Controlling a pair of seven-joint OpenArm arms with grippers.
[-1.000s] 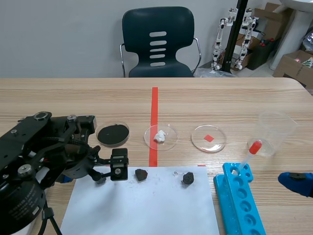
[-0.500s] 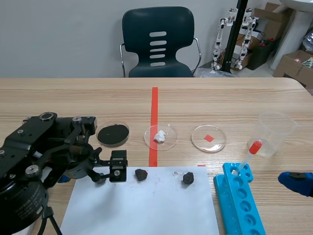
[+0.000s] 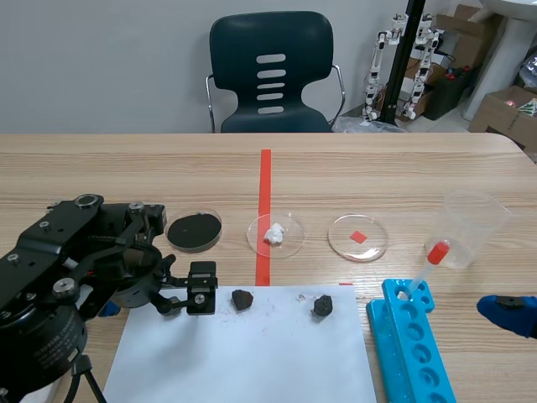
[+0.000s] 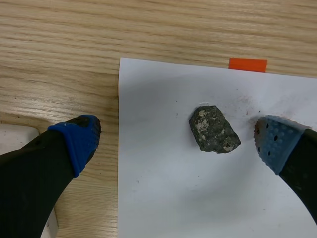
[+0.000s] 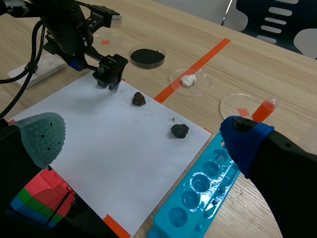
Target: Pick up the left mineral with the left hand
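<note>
The left mineral (image 4: pixel 214 129), a dark speckled rock, lies on the white paper (image 4: pixel 198 198) near its far edge. My left gripper (image 4: pixel 176 144) is open above it. One blue pad (image 4: pixel 79 141) hangs over the wood beside the paper, and the other pad (image 4: pixel 275 144) is just past the rock. In the scene view the left arm (image 3: pixel 101 260) stands at the paper's left corner, close to the left mineral (image 3: pixel 242 299). A second dark mineral (image 3: pixel 323 306) lies further right. My right gripper (image 5: pixel 143 136) is open and holds nothing, raised at the table's right (image 3: pixel 508 312).
Behind the paper stand a dish of black powder (image 3: pixel 194 230), a dish with a white lump (image 3: pixel 275 235) and a dish with a red square (image 3: pixel 358 238). A clear cup (image 3: pixel 474 228), a red-bulbed dropper (image 3: pixel 428 264) and a blue tube rack (image 3: pixel 415 344) are at the right.
The left arm has shifted slightly, its wrist settling a little lower at the paper's corner. Both minerals and the right gripper have stayed where they were.
</note>
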